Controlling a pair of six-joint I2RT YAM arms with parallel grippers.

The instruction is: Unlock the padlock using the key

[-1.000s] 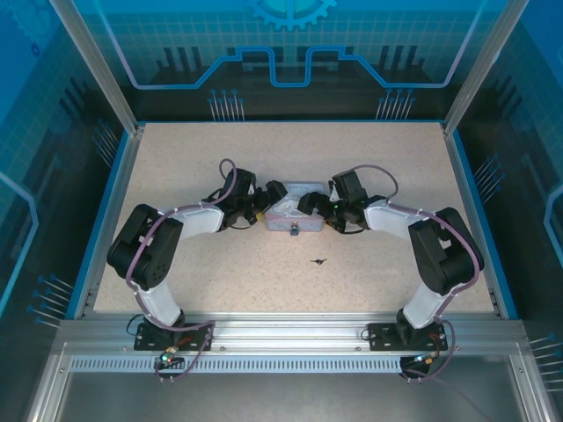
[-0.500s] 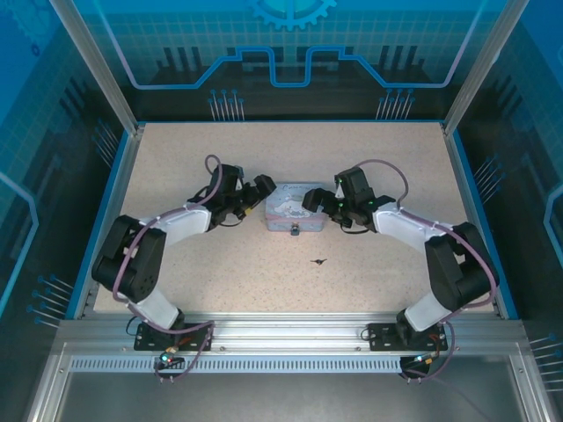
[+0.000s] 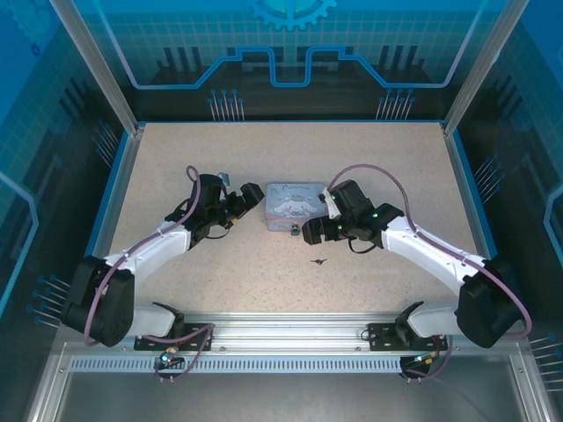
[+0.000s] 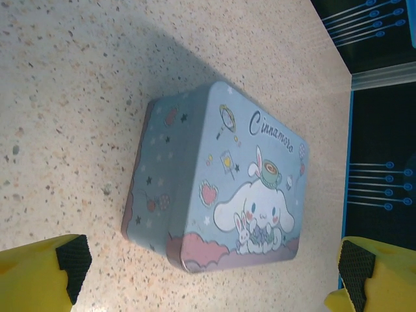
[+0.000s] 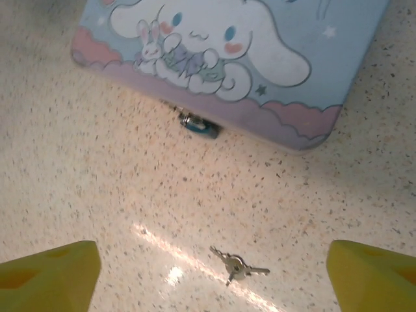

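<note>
Left of the tin box, the left gripper is held with jaws spread. At the tin's near wall the padlock is seen, with the key laid apart, unobstructed. Just right of the padlock, the right gripper is held, jaws spread.

Tin: on the bench, between my two pincers.
Padlock: at the tin's near edge, touching it.
Key: on the bench, nearer me than the padlock, apart from it.
My left pincer: just left of the tin.
My right pincer: just right of the padlock.
</note>
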